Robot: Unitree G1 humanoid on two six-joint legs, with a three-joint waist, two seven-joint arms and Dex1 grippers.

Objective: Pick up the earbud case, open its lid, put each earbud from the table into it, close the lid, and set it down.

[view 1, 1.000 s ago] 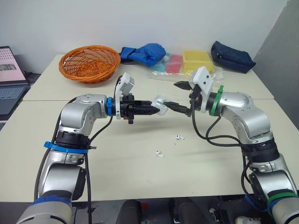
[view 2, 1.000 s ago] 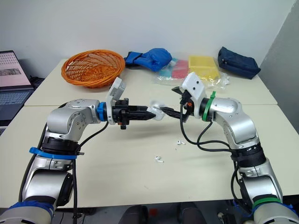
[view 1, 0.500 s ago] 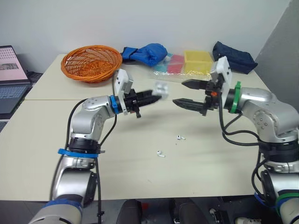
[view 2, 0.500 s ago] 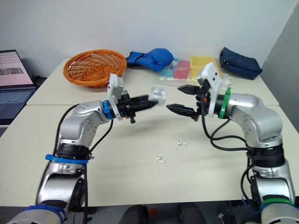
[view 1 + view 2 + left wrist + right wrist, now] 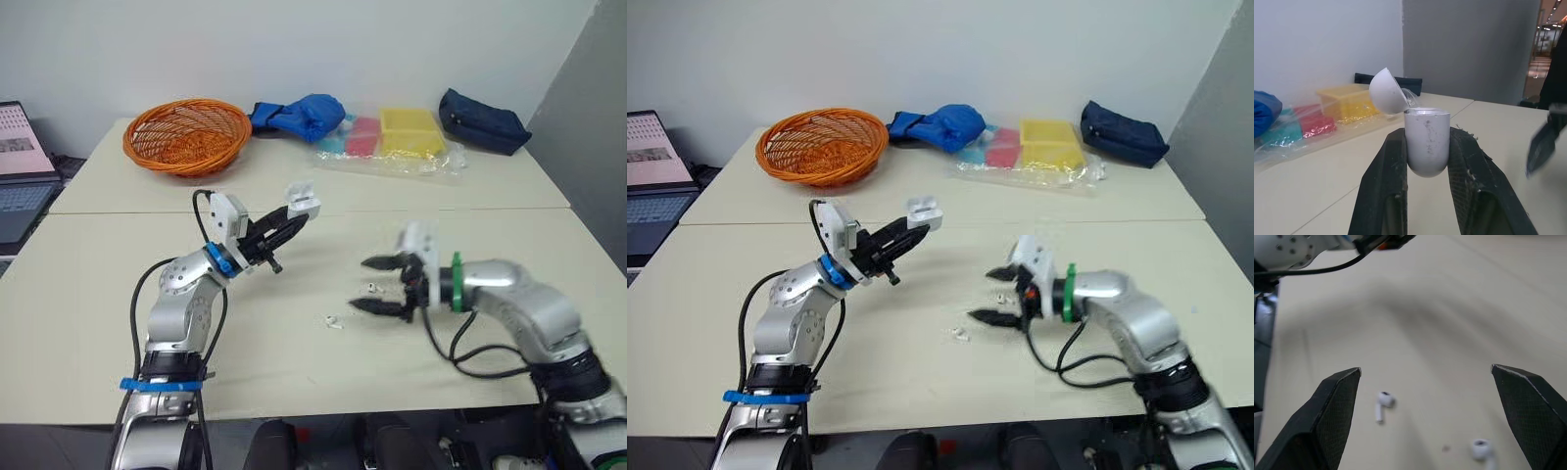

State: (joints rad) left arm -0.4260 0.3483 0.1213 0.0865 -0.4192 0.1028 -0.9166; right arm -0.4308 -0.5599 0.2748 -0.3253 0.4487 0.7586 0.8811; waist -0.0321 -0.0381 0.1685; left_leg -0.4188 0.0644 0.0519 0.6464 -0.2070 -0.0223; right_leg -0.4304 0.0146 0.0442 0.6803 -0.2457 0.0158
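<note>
Fingers (image 5: 1382, 191) of the left gripper (image 5: 1426, 133) are clamping the small white rounded plastic earbud case (image 5: 1426, 147) by its two side walls. They are holding it upright in the air above the pale beige table (image 5: 294, 382), with its domed hinged lid (image 5: 1386, 91) swung open and tipped back. Black fingers (image 5: 1334, 413) of the right gripper (image 5: 364, 284) are spread wide and carrying nothing, hovering low over the table. One tiny white stemmed earbud (image 5: 373, 288) is lying under the gap between them, and a second white earbud (image 5: 334, 322) is lying nearby, toward the robot's left. The earbuds are looking very light, hard and smooth, likely to skitter or roll when nudged, so a gentle pinch across the rounded head or the stem is probably suiting them best. The case is appearing light and slick too, so the grip on its side walls below the hinge is seeming sound.
</note>
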